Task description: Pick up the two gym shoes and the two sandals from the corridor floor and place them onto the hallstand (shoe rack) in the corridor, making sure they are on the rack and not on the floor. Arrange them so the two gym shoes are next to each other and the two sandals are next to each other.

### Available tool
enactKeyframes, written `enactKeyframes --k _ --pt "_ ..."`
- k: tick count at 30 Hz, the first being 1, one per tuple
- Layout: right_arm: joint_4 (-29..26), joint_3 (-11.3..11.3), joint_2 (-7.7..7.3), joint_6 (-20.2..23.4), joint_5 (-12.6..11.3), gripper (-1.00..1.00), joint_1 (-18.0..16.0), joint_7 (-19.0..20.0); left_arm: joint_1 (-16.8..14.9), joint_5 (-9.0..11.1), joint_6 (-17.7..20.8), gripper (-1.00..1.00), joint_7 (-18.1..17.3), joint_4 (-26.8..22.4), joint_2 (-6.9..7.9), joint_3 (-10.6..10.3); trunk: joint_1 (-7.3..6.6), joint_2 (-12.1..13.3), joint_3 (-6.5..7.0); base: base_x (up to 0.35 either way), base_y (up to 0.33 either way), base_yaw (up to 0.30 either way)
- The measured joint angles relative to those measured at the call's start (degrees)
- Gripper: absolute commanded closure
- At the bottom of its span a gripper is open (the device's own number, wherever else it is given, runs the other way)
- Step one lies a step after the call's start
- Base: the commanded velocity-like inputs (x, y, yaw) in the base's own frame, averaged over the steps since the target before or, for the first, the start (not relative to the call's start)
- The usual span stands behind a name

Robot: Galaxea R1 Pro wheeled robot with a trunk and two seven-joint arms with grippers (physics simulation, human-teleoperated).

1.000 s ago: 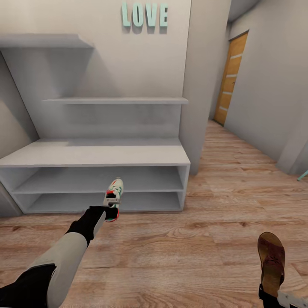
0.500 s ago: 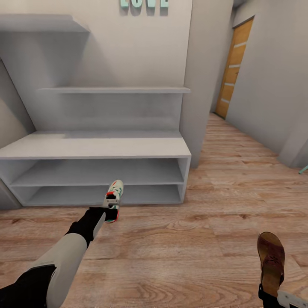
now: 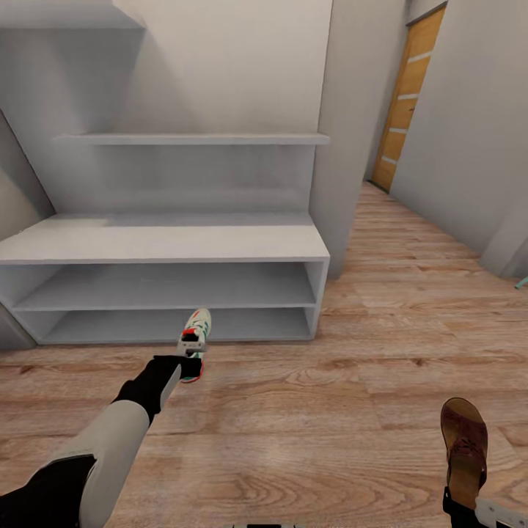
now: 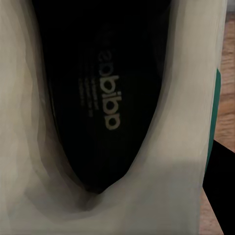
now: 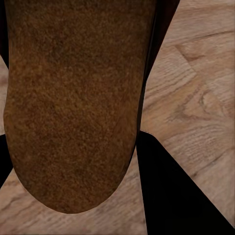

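Carrying a gym shoe (image 3: 196,334) clamped by the left end effector (image 3: 187,359) and a sandal (image 3: 465,449) gripped by the right end effector (image 3: 460,506), both above the corridor floor (image 3: 330,411), either could slip before reaching the hallstand (image 3: 161,246).

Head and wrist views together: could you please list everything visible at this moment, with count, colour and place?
Gym shoe: one, white with green and red-orange, held up in front of the hallstand's lower shelves.
Sandal: one, brown, held at the lower right over the floor.
Hallstand: one, pale grey, against the wall, shelves bare.
Corridor floor: light brown wood planks.
Door: one, orange-brown, far right down the corridor.
Left gripper: black, shut on the gym shoe's heel.
Right gripper: black, gripping the sandal's near end.
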Motion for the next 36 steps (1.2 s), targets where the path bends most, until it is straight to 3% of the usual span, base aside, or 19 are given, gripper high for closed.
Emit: enactKeyframes --k 6,26,36 --pt "0.01 0.01 0.0 0.06 -0.03 1.0 0.0 0.0 0.19 -0.13 -0.17 1.0 0.32 -0.11 -0.07 -0.03 -0.02 0.0 0.0 0.061 0.0 0.0" --pt "0.1 0.17 0.0 0.07 0.03 1.0 0.0 0.0 0.13 -0.1 -0.81 1.0 2.01 -0.59 0.26 0.08 -0.03 0.0 0.0 0.328 0.0 0.0" --pt "0.1 0.11 0.0 0.07 -0.01 1.0 0.0 0.02 0.13 -0.17 -0.9 1.0 2.05 -0.58 0.26 -0.1 -0.02 0.0 0.0 0.111 0.0 0.0"
